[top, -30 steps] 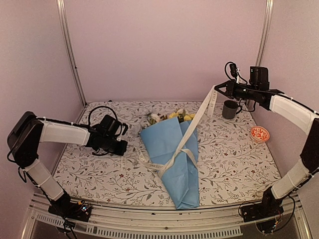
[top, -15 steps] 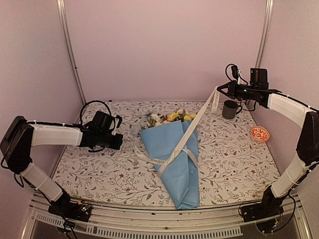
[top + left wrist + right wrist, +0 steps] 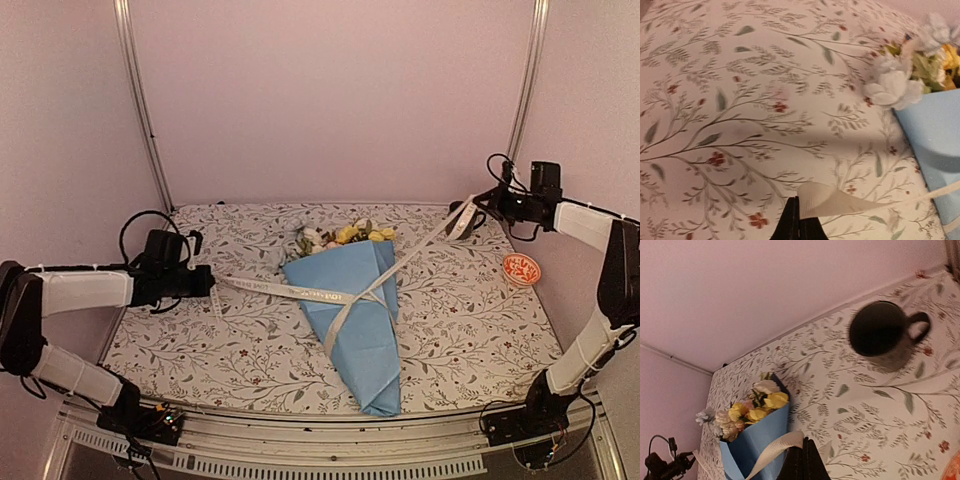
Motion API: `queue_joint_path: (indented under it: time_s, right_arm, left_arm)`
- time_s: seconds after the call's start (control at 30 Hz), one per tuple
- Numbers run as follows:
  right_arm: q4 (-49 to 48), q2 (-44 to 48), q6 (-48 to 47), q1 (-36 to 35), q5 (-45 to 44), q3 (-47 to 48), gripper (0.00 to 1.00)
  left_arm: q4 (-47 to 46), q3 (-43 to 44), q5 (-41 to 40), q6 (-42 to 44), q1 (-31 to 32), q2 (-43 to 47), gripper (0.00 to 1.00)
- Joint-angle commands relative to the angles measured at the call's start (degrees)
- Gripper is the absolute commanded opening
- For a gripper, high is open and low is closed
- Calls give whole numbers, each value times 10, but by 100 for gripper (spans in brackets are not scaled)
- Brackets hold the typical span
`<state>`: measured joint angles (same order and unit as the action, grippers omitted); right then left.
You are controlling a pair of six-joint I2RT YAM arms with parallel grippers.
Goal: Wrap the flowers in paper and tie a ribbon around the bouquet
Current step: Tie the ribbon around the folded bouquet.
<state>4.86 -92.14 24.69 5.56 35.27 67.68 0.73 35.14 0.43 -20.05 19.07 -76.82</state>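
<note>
Long flat cream-white ribbon (image 3: 270,288), crossed over the light blue paper-cone bouquet (image 3: 362,325) lying on the floral tablecloth (image 3: 470,320), ends pinched taut in the closed left gripper (image 3: 208,283) and right gripper (image 3: 478,205): overpulling may slip an end free or crumple the cone.

Wrap of the bouquet (image 3: 355,310): thin paper, light blue, matt, smooth with a few soft creases. Petals of the flowers (image 3: 892,90) look like cloth, fuzzy-edged and dull. The ribbon (image 3: 290,291): flat cream band, woven look, slight sheen. The tabletop (image 3: 200,340) is covered in matt white cloth with printed leafy sprigs. The mug (image 3: 880,330): dark, dull finish. The dish (image 3: 521,268): orange, glossy. The frame post (image 3: 142,110): bare pale metal.
</note>
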Motion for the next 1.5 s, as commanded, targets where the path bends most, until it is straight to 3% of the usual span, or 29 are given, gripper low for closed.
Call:
queue_joint_path:
  time_s: [0.0, 0.23, 0.37, 0.67, 0.93, 1.37, 1.47]
  right_arm:
    - [3, 54, 68, 177, -56, -115, 0]
    - [-6, 108, 70, 335, -82, -236, 0]
    - [-18, 107, 87, 398, -74, -256, 0]
    - [-2, 123, 80, 400, -98, -247, 0]
    - [5, 128, 78, 407, -110, -243, 0]
    - [9, 130, 74, 417, -83, -241, 0]
    - [11, 147, 67, 356, -77, -231, 0]
  left_arm:
    - [-40, -110, 40, -93, -173, 123, 0]
    - [-36, -220, 38, -179, -359, 265, 0]
    - [-16, -240, 31, -192, -408, 314, 0]
    - [49, -270, -4, -232, -491, 400, 0]
    - [61, -271, 6, -240, -541, 415, 0]
    - [24, -280, 61, -233, -586, 401, 0]
    - [-14, -278, 127, -217, -581, 390, 0]
